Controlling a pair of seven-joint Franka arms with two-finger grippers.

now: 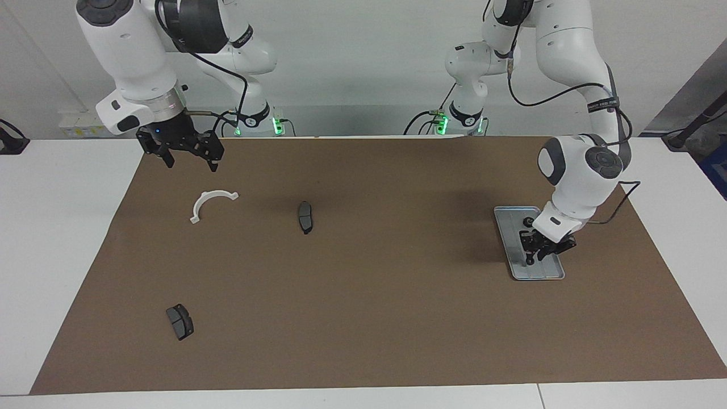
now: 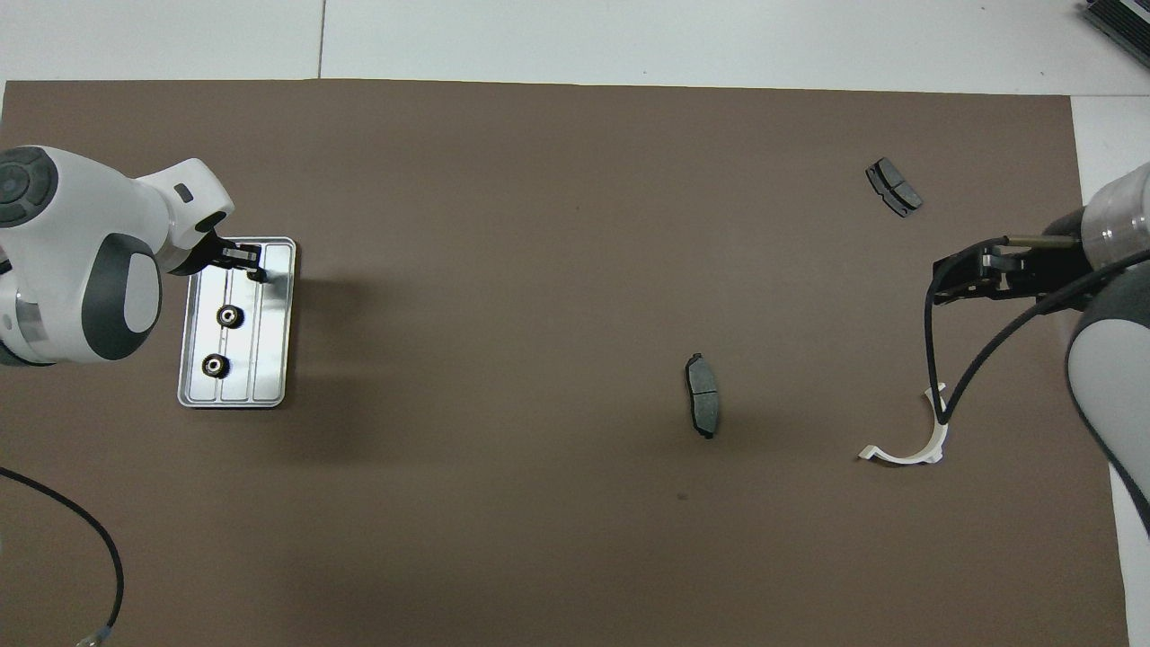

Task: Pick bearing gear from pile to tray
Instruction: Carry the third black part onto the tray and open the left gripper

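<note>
Left gripper (image 1: 537, 254) over tray (image 1: 554, 272), jaw state unclear, possibly holding ring; right gripper (image 1: 187, 153) waiting, jaws wide.

Lighting on my feed is pretty even and bright, soft white, seems to come from above since nothing throws a hard edge. The brown mat (image 1: 363, 284) soaks it up with no glare at all. I only get a broad, fuzzy shadow on the mat just beside the tray (image 1: 555, 275), toward the right arm's end, plus a fainter smudge nearer the robots from there. The tray itself is the one shiny spot: its ridges catch pale reflections in the overhead view (image 2: 274, 359). Both views are sharp enough, no motion blur. Straight mat edges stay straight, so hardly any distortion near the borders.
</note>
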